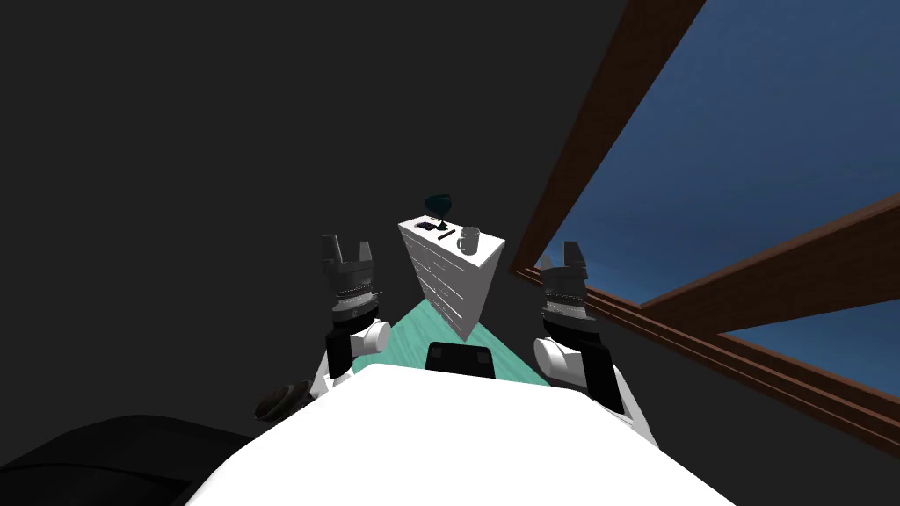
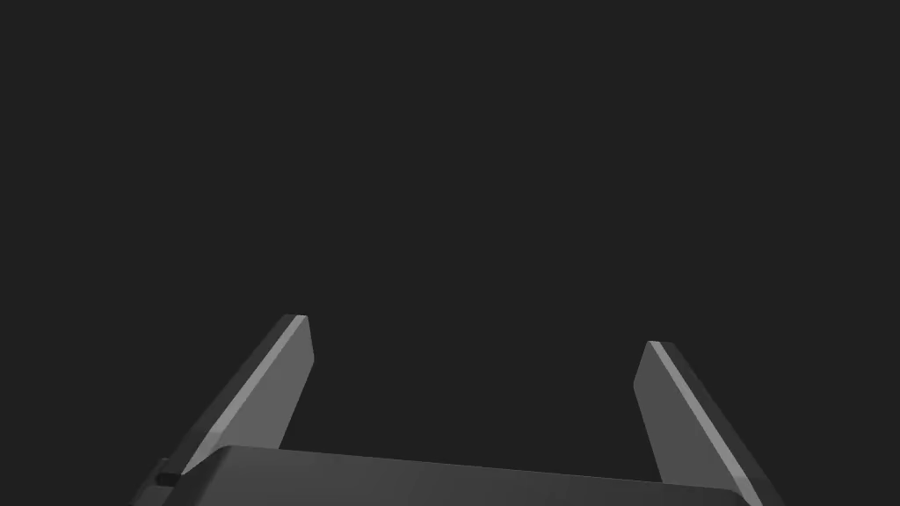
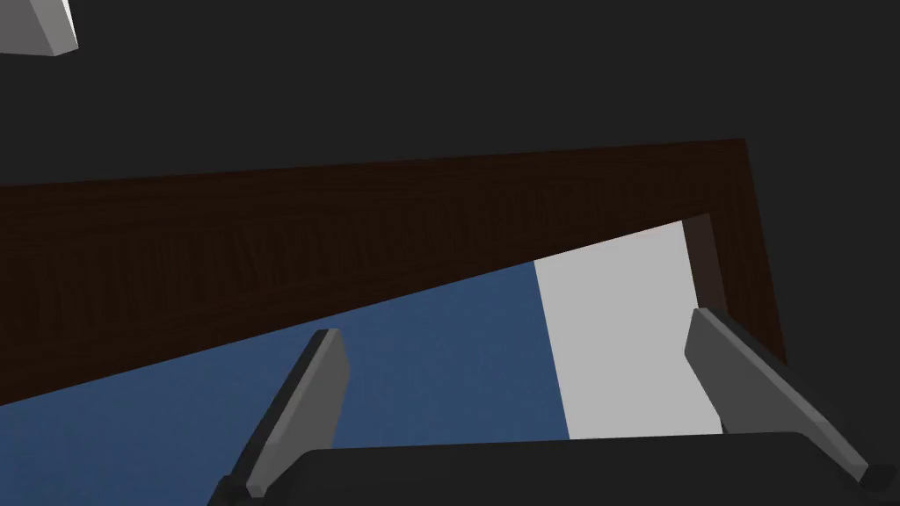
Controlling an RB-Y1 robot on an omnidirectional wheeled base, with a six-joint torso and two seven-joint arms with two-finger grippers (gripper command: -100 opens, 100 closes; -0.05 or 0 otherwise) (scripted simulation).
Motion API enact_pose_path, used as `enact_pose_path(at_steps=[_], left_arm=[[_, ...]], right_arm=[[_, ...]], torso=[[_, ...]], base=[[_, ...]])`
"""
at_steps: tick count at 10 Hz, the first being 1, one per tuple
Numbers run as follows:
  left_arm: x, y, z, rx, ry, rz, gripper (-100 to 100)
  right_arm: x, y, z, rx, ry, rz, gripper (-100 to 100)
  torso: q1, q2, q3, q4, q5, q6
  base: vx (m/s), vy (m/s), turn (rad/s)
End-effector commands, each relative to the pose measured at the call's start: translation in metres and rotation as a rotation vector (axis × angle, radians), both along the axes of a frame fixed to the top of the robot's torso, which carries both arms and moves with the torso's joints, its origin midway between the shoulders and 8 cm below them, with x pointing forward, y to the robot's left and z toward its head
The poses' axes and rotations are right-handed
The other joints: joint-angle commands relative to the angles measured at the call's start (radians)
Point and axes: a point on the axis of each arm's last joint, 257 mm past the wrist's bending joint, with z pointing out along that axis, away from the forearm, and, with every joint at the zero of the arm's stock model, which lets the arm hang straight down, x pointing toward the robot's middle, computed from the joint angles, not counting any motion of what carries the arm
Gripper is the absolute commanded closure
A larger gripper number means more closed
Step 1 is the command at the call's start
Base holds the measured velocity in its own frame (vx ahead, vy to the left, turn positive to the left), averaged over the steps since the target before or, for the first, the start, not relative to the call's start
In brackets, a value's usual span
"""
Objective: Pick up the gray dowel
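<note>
Left gripper: raised ahead of the torso on the robot's left, fingers pointing up and forward. Its wrist view shows the two fingers standing wide apart with nothing between them. Condition: open and empty.

Right gripper: raised at a similar height on the robot's right, close to the brown frame of the window. In its wrist view the fingers are likewise spread wide and hold nothing.

The head view supplies the work area. A white dresser with drawer fronts stands ahead, between the two grippers and well beyond both. A strip of teal floor leads to its base.

On the dresser top:
- The dowel, a thin dark grey stick, lies flat near the middle.
- A grey mug stands just beside it, on the side nearer the window.
- A small dark flat item lies on the dowel's other side. What it is cannot be made out.
- A dark goblet stands upright behind them at the far edge.

Neither gripper touches the dresser or anything on it.
</note>
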Motion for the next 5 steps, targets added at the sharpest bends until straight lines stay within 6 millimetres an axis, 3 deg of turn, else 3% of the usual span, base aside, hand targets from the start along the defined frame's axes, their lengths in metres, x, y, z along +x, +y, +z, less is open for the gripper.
enact_pose_path(at_steps=[1,5], left_arm=[[0.000,-0.002,-0.002,0.095,0.019,0.038,-100],[-0.001,-0.001,-0.015,0.380,0.078,0.191,-100]], right_arm=[[0.000,0.000,0.000,0.000,0.000,0.000,0],[0.000,0.000,0.000,0.000,0.000,0.000,0]], torso=[[0.000,0.000,0.000,0.000,0.000,0.000],[-0.001,0.006,0.004,0.001,0.000,0.000]], base=[[-0.033,-0.011,0.000],[-0.088,-0.021,-0.010]])
